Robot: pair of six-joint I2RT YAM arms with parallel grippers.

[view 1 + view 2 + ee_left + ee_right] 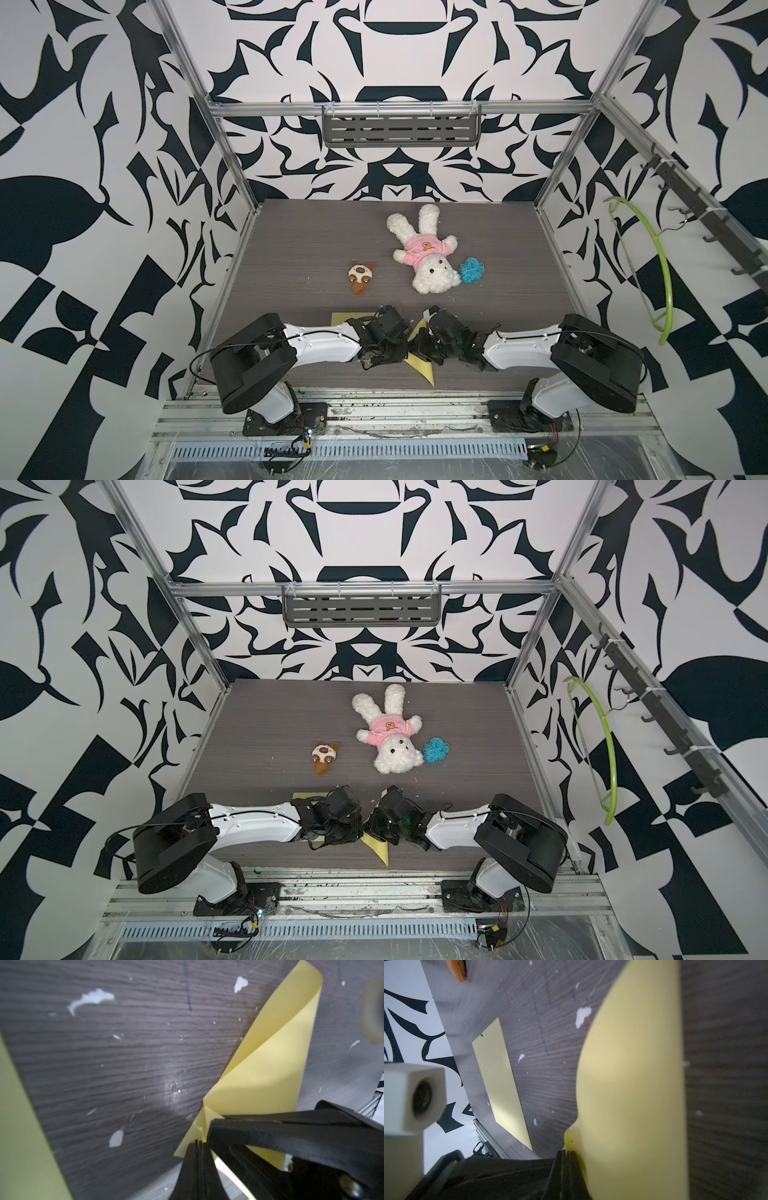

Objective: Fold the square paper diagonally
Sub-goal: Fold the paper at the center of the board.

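Note:
The square paper is pale yellow and is held off the dark table near its front edge, between the two arms; a pointed end hangs toward the front. My left gripper is shut on one corner of it, and the sheet curls over itself beyond the jaws. Meeting it from the opposite side, my right gripper is shut on another part of the same sheet, which bulges in front of the camera. In both top views the two grippers almost touch.
A second yellow sheet lies flat on the table under the left arm, also in the right wrist view. Behind are a white plush rabbit, a small brown toy and a blue yarn ball. A green hanger hangs on the right wall.

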